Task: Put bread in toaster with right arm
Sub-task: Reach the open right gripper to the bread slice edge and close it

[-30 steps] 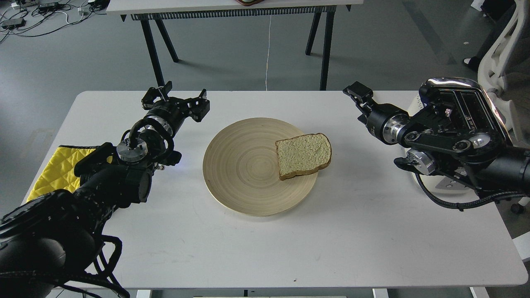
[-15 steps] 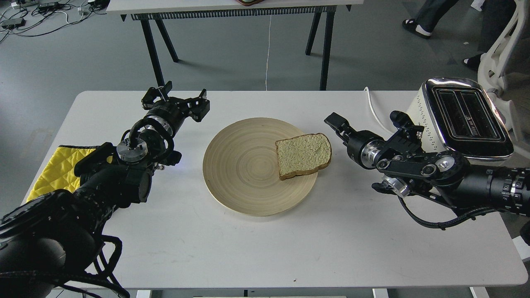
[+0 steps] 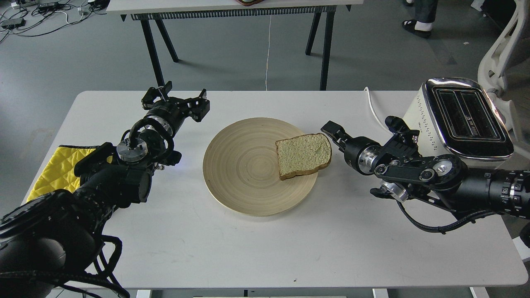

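While the bread (image 3: 303, 155) lies on its plate (image 3: 240, 182), right end effector (image 3: 334, 131) just beside, spread unclear

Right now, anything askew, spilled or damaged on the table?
Nothing spilled or damaged. The bread lies flat but off-centre on the plate, one corner hanging over the right rim. The toaster stands upright at the table's far right edge, slots empty.

Grey floor (image 3: 232, 54) surrounds a white desk (image 3: 256, 248). Behind stands a black-legged table (image 3: 232, 6). Cables (image 3: 41, 16) lie far left.
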You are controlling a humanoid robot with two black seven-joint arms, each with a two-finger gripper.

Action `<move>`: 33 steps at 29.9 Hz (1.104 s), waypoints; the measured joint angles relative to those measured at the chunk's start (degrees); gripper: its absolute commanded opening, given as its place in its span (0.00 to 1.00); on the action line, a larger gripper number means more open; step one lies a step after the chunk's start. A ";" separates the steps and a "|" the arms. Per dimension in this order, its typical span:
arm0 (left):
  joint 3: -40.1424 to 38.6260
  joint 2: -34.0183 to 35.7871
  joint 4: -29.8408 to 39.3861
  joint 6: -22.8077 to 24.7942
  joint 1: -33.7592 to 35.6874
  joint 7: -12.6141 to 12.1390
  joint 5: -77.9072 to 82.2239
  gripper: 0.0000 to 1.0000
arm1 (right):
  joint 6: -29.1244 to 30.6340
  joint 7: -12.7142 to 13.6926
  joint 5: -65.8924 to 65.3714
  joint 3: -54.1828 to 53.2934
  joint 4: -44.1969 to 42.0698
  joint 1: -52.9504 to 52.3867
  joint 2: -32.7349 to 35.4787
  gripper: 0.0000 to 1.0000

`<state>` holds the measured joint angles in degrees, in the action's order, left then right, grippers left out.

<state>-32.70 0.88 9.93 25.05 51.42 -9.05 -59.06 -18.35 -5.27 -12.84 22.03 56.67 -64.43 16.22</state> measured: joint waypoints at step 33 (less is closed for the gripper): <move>0.00 0.00 0.00 0.00 0.00 0.00 0.00 1.00 | 0.24 -0.03 -3.34 -0.16 2.87 0.59 -0.22 0.28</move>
<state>-32.70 0.88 9.93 25.05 51.42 -9.05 -59.06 -18.10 -5.31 -16.18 21.87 59.54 -63.84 16.00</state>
